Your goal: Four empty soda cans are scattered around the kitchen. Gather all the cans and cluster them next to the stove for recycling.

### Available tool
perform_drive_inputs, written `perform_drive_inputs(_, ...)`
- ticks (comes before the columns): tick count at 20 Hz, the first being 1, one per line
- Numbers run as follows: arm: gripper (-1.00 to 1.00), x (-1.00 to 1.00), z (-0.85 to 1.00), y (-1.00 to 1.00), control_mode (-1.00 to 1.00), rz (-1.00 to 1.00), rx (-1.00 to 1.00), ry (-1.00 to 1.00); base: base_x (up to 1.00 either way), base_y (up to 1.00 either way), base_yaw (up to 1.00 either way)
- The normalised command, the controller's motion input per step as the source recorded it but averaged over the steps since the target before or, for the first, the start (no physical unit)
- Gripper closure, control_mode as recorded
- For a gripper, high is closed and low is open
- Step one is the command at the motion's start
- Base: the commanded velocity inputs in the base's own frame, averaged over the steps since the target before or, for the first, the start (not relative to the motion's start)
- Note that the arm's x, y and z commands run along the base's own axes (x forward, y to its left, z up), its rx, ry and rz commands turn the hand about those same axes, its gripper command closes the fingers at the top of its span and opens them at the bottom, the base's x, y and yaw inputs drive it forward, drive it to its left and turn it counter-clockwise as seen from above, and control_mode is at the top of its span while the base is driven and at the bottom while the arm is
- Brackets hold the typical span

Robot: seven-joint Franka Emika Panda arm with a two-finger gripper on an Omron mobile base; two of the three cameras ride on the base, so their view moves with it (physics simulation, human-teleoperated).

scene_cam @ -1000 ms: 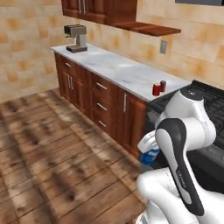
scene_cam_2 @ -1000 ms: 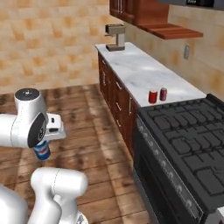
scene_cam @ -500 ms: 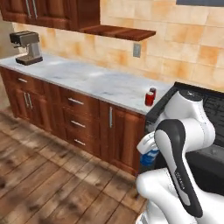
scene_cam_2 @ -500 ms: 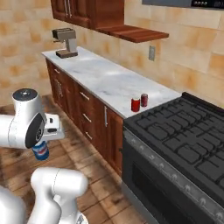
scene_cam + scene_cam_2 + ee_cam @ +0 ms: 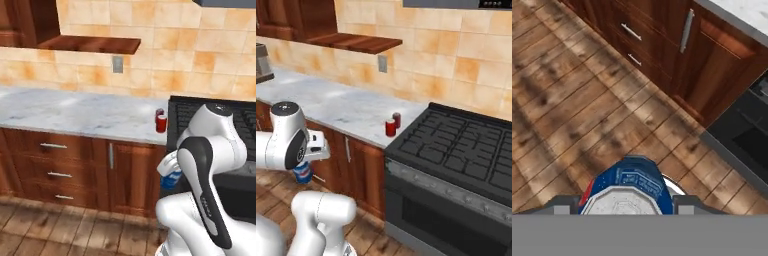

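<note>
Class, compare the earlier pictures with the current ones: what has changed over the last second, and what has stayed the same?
The base has driven closer and turned to face the counter and stove, so both views shifted and the coffee machine slid off to the left. The gripper stays shut on the blue can, held low over the floor. The two red cans remain beside the stove.

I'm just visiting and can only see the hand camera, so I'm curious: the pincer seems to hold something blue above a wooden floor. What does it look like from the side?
Observer: It is a blue drink can, held lower than the top of the counter, in front of the cabinets.
Visitor: Are there other cans around?
Observer: Yes, two red cans stand close together on the counter, right beside the stove.
Visitor: What sort of stove?
Observer: It is black, with grated burners on top and a dark oven door below.
</note>
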Motion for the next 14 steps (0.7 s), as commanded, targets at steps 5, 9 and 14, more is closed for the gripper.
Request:
perform_drive_inputs(5, 1.00, 0.00, 0.00, 0.00, 1.00, 0.00, 0.00, 0.00, 0.94, 0.41, -0.67)
perform_drive_inputs(9, 1.00, 0.00, 0.00, 0.00, 1.00, 0.00, 0.00, 0.00, 0.89, 0.46, -0.63)
perform_drive_inputs(14, 1.00, 0.00, 0.00, 0.00, 1.00, 0.00, 0.00, 0.00, 0.66, 0.82, -0.32)
